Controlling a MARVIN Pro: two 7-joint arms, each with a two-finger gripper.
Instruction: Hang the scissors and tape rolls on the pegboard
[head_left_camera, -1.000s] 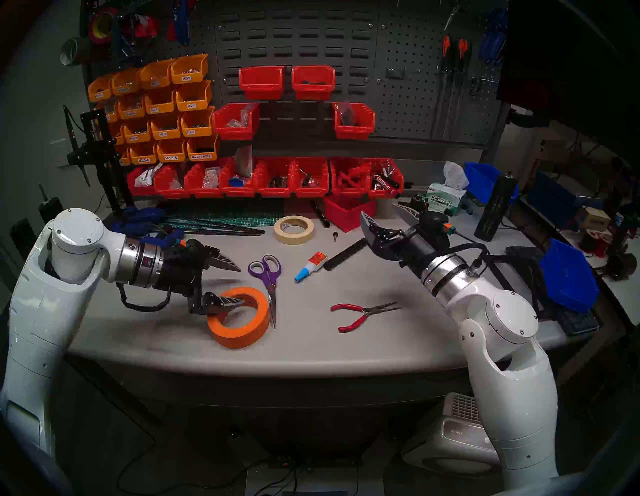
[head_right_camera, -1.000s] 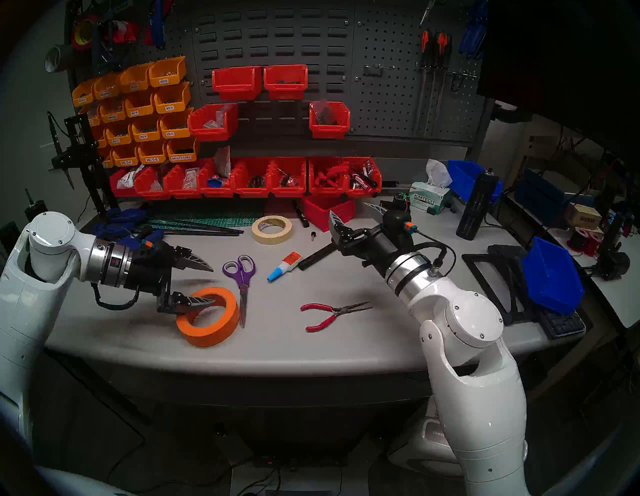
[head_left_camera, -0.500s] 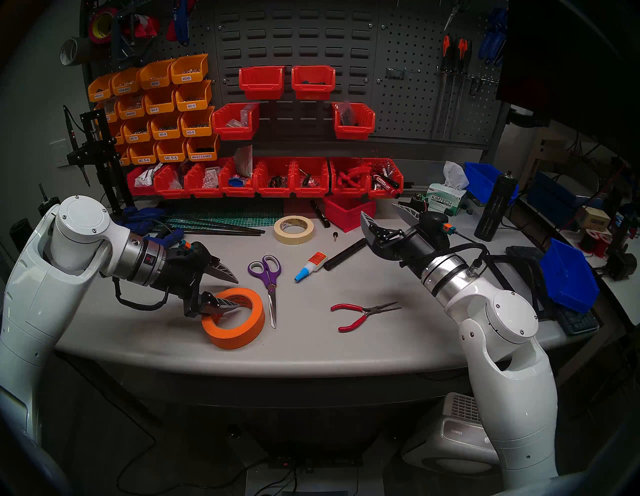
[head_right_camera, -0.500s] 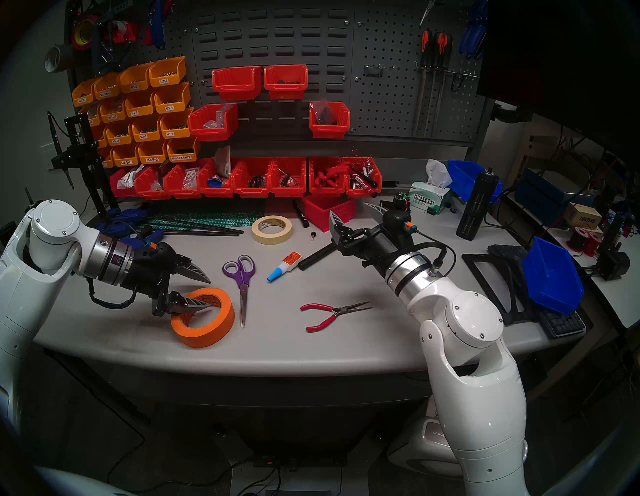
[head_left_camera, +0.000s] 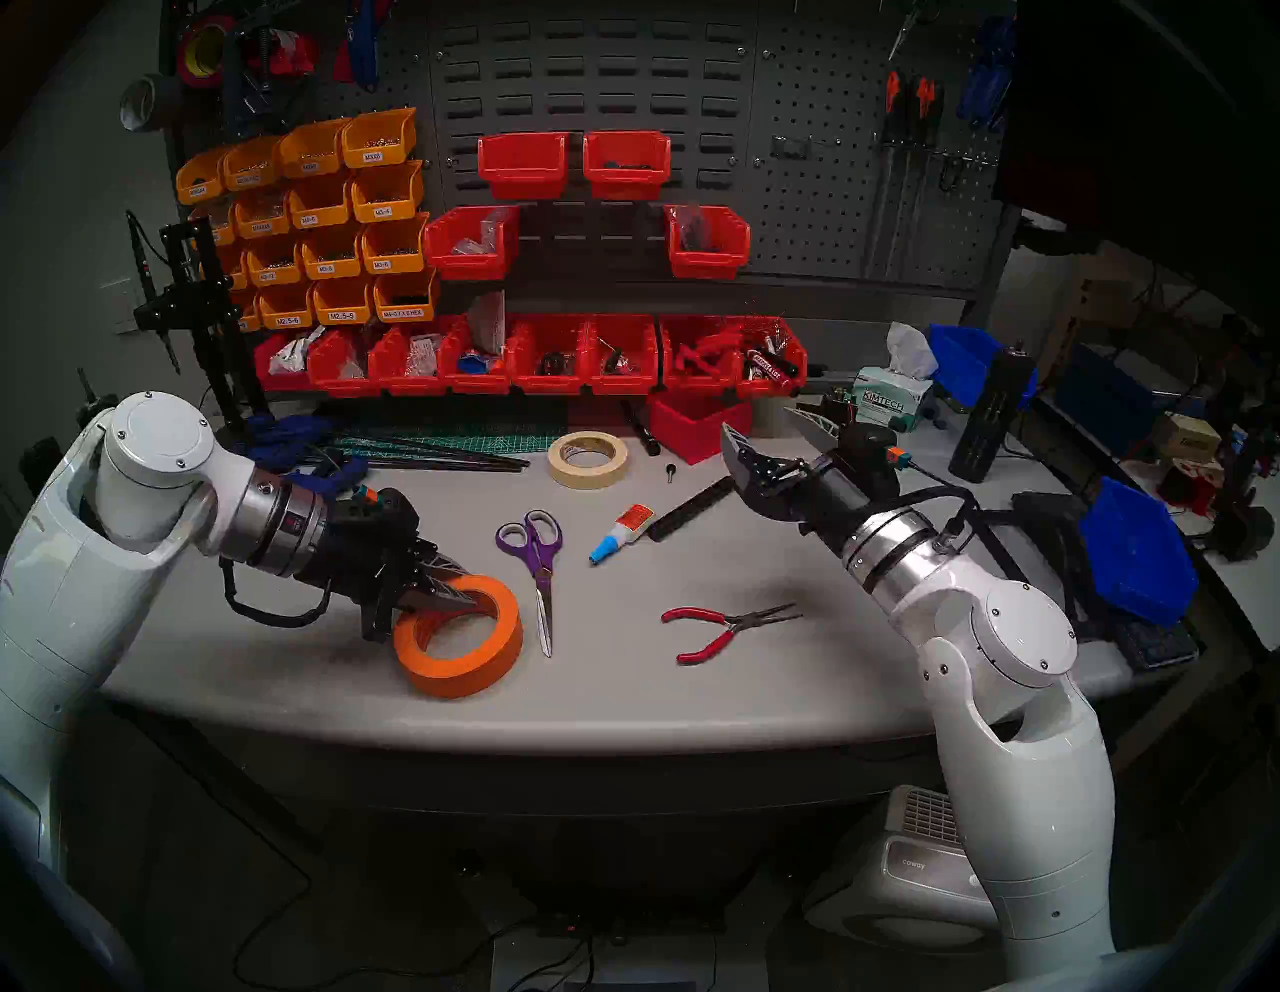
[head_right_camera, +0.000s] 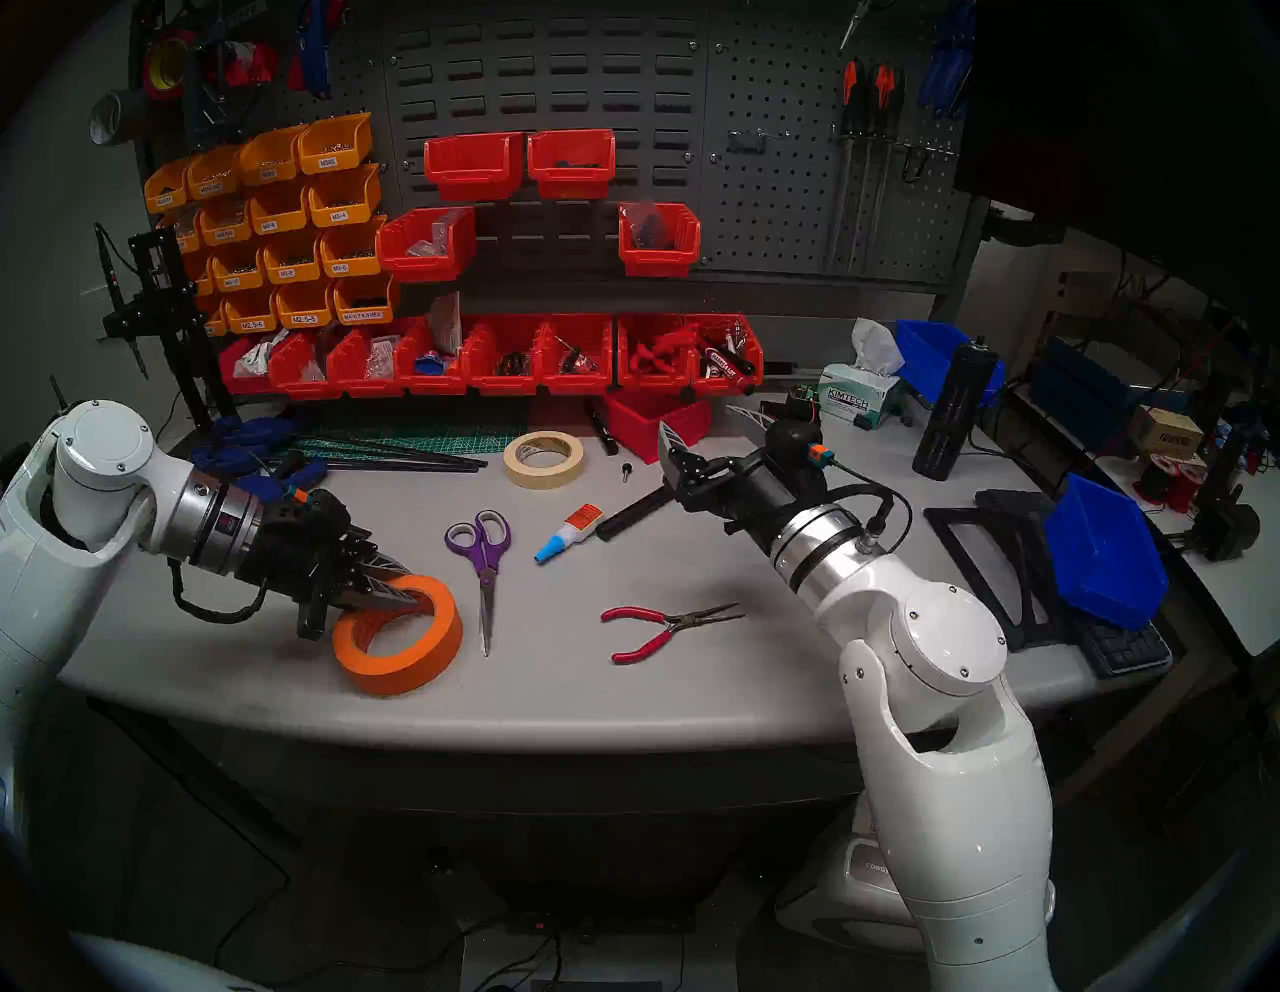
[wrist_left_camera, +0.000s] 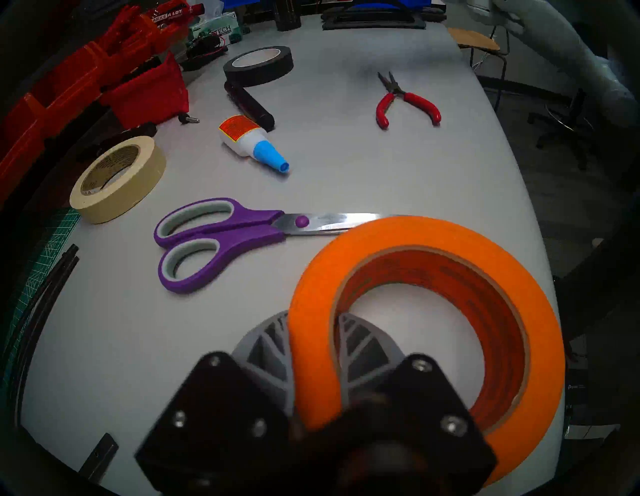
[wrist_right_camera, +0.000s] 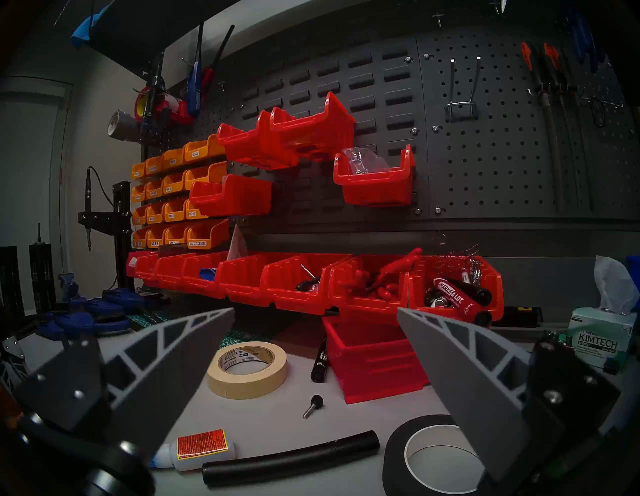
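- Now, my left gripper (wrist_left_camera: 313, 341) is clamped on the wall of the orange roll (wrist_left_camera: 429, 235): one finger outside, one inside the core. Whether the roll's near edge rests on the table (head_left_camera: 692, 693) I cannot tell.
- From the roll, the scissors (head_left_camera: 539, 561) lie just beside it at about 2 o'clock in the head view, blades towards me, apart from the roll as far as I can see.
- The cream roll (head_left_camera: 589, 458) lies flat further off at about 1 o'clock, with a glue bottle (head_left_camera: 620, 532) and red pliers (head_left_camera: 727, 627) off to the right.
- My right gripper (wrist_right_camera: 315, 350) hangs with its fingers wide apart and nothing in them, facing the bins (wrist_right_camera: 374, 180).
- The pegboard (head_left_camera: 831, 208) stands well apart at the back right, its double hook (wrist_right_camera: 462, 86) bare.
- Risks, as I judge them: I hold the roll by one thin section of wall, so it may swing or slip as I lift. A low sweep could knock the scissors. On the way up, the roll could clip the red bins, and a tilted ring may miss the hook.
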